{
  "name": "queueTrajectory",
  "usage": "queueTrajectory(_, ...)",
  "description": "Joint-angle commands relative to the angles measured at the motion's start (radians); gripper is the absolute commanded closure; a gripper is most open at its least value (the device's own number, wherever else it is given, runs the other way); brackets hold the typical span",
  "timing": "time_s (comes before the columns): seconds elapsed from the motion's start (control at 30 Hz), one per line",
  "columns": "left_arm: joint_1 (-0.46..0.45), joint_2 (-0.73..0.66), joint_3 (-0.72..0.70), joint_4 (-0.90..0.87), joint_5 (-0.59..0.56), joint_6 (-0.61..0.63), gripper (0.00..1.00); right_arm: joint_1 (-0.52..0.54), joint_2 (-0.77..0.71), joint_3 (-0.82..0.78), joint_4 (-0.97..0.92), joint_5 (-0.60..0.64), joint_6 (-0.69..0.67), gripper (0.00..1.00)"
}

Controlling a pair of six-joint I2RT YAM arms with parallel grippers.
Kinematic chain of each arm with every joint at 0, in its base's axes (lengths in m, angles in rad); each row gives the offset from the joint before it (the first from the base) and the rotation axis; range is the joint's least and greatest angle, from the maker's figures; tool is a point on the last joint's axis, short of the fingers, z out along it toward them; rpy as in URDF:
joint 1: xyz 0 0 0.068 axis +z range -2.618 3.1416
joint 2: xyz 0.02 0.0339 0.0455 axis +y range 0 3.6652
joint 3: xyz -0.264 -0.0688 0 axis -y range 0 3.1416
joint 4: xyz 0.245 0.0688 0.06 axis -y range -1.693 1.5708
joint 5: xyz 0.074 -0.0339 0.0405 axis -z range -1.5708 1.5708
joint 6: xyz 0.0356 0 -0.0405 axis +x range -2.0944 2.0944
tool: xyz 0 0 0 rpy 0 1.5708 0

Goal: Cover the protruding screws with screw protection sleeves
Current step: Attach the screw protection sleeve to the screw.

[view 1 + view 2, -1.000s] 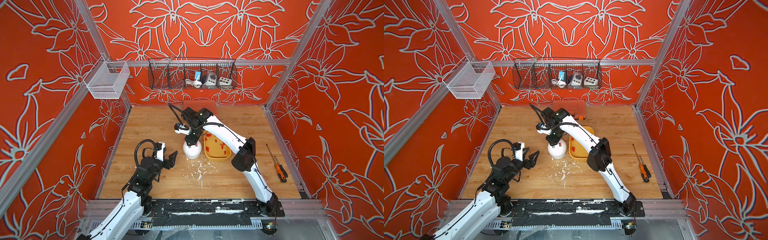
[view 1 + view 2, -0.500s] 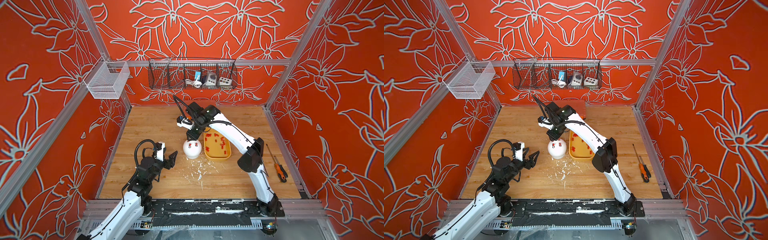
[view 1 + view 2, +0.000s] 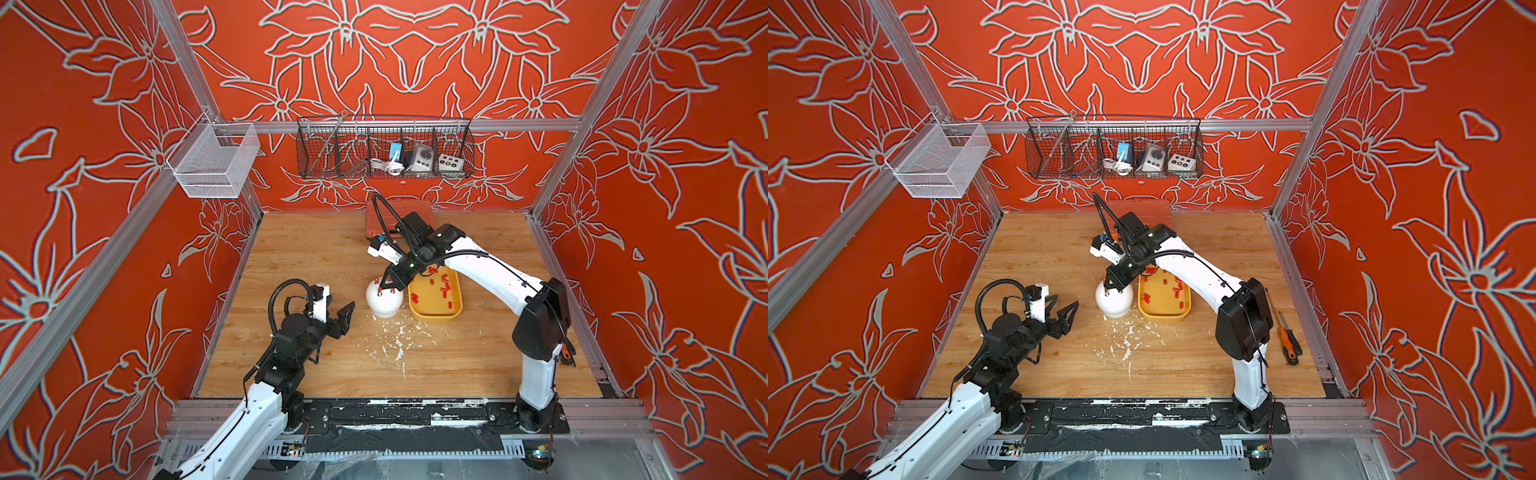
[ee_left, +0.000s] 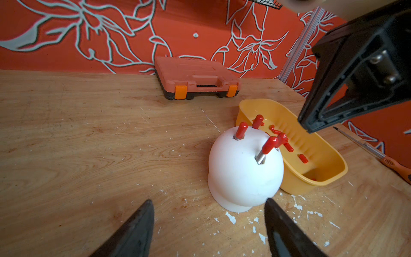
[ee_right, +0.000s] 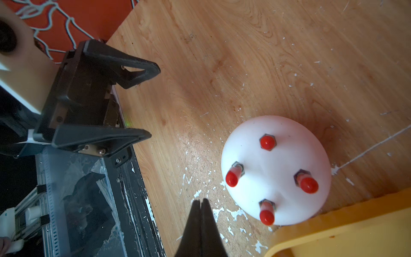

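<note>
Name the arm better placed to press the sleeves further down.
Right: the right tool, shut, hangs above the dome and its capped screws; the left tool stands open, farther off.

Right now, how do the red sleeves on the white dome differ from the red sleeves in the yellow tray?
The fitted sleeves stick up, one over each screw of the white dome; the tray sleeves lie loose in the yellow tray. The fitted sleeves number four; the tray sleeves are more. Both are small red caps of like size.
</note>
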Motion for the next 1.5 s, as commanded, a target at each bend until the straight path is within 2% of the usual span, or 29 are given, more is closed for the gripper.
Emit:
queueTrajectory(0.0, 0.003, -0.008, -0.007, 0.024, -0.012, -0.010, 0.24, -0.010, 0.003, -0.015, 0.072, -0.057, 0.024, 1.00)
queueTrajectory(0.37, 0.003, -0.013, -0.006, 0.021, -0.013, -0.010, 0.24, -0.021, 0.064, 0.016, 0.042, -0.042, -0.001, 1.00)
queueTrajectory(0.57, 0.003, -0.010, -0.005, 0.022, -0.015, -0.010, 0.24, -0.022, 0.058, -0.011, 0.041, -0.008, -0.011, 1.00)
queueTrajectory(1.47, 0.003, -0.005, -0.007, 0.028, -0.023, -0.013, 0.24, -0.029, 0.120, 0.064, 0.007, 0.057, -0.027, 1.00)
